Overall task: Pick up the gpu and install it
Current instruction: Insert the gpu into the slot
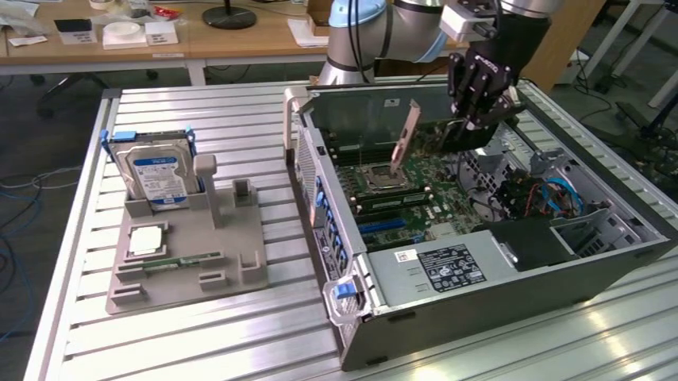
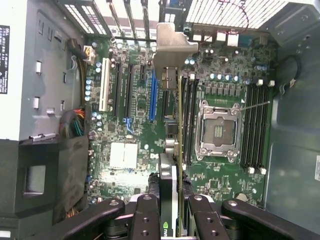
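Jaws grip thin green gpu card with silver bracket, edge-down over green motherboard, long axis running from jaws toward exterior view's left.

Hard drive: blue-and-white label, print not legible. Power supply: black label with white print and a white barcode sticker, both too small to read. Gpu: small green emblem, no readable lettering.
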### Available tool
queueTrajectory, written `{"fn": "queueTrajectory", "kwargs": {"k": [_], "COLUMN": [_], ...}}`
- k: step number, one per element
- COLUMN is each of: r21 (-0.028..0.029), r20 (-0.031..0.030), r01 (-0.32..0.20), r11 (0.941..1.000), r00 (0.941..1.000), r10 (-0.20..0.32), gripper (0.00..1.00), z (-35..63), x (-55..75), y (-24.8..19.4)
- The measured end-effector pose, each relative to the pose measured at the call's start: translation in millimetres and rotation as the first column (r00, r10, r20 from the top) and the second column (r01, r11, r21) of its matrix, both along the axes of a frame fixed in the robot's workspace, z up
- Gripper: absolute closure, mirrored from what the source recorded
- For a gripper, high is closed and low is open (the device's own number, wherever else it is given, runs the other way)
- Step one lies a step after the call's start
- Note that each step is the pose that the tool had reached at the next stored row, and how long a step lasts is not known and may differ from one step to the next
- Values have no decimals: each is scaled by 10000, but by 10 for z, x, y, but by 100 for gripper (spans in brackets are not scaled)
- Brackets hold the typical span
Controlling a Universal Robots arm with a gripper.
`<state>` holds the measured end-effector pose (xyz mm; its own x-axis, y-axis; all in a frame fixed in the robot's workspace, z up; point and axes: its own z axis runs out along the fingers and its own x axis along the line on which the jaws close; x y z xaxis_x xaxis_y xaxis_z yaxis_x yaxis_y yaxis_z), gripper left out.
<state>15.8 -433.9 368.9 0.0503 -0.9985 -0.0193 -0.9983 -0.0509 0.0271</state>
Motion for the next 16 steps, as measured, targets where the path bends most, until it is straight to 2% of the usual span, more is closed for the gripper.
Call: {"fn": "queueTrajectory", "kwargs": {"k": [1, 16], "r21": [0, 1], "r20": [17, 18], "r01": [0, 147], "r11": [10000, 9999], "r00": [10000, 9999], "r10": [0, -147], "gripper": [73, 73], "z": [-1, -9], "x": [-7, -21], "y": [0, -10]}}
